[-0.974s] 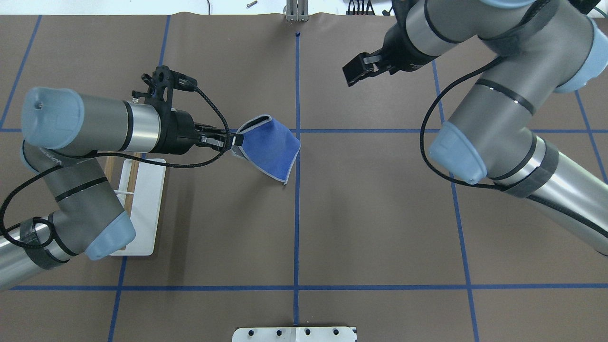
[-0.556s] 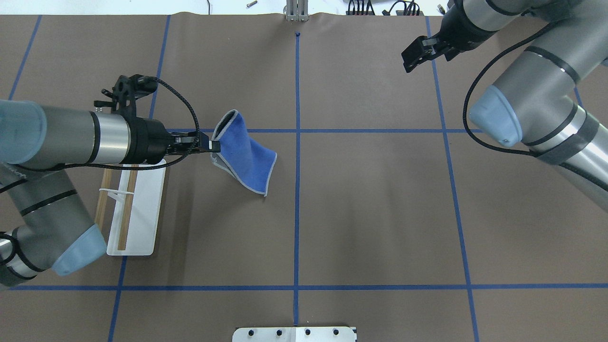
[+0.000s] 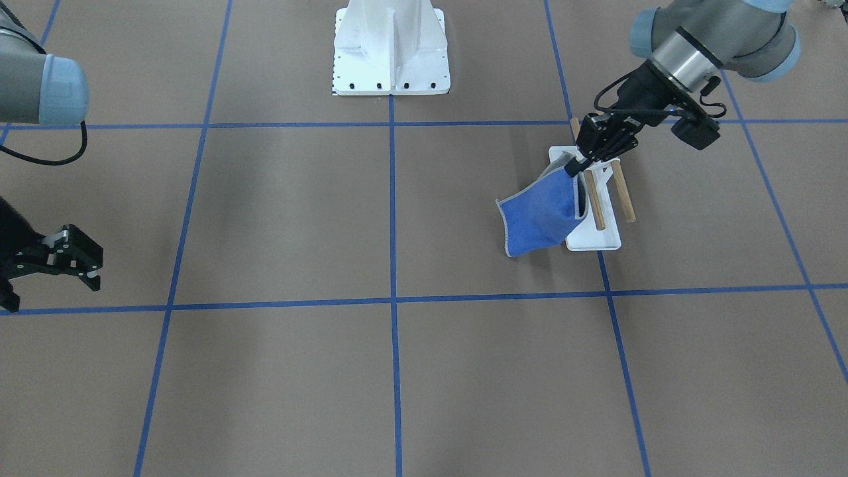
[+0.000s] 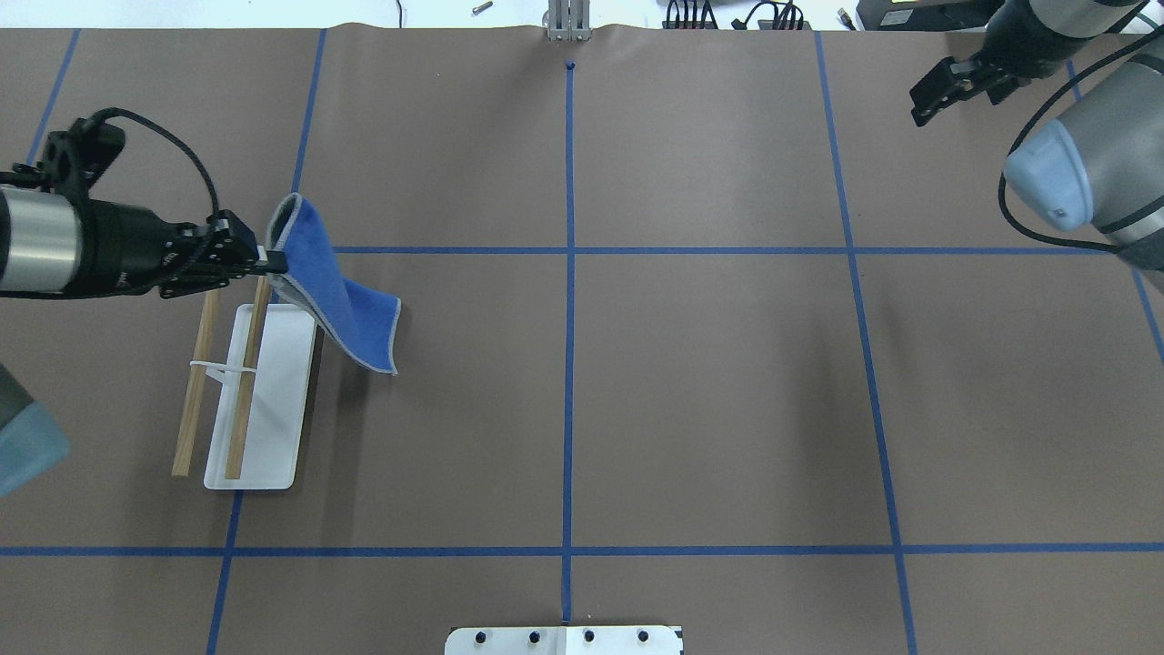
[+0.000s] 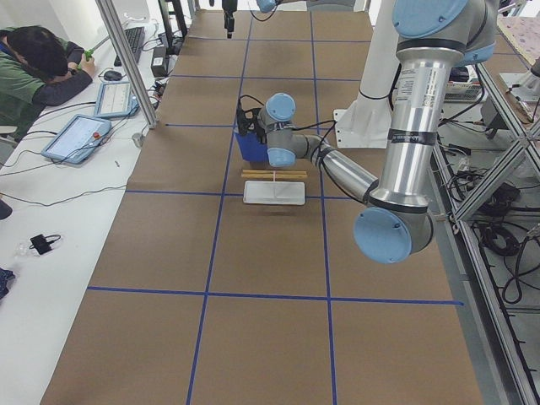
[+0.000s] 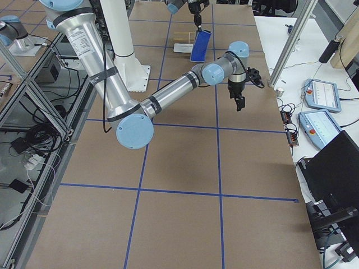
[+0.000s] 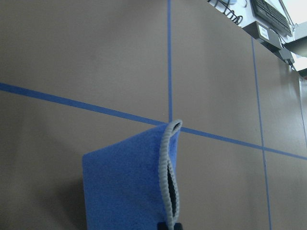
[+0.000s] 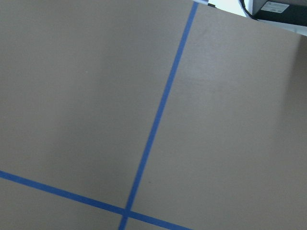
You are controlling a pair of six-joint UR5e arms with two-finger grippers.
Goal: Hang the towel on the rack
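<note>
The blue towel [image 4: 350, 305] hangs in the air from my left gripper [image 4: 271, 264], which is shut on its top edge. The towel's lower corner droops to the right of the rack [image 4: 273, 409]. The rack has a white base and two wooden dowels [image 4: 244, 391]. My left gripper hovers over the far end of the dowels. In the front-facing view, the towel [image 3: 540, 218] hangs beside the rack [image 3: 599, 240] below my left gripper [image 3: 575, 165]. The left wrist view shows the towel [image 7: 124, 187] folded over. My right gripper [image 4: 929, 98] is open and empty at the far right.
The white robot pedestal [image 3: 391, 53] stands at the table's near middle edge. Blue tape lines cross the brown table [image 4: 709, 409]. A person sits at tablets beyond the table's far edge in the exterior left view [image 5: 42, 67].
My left gripper has carried the towel leftward, from near the table's middle to over the rack's far end. My right arm has drawn back to the far right corner.
</note>
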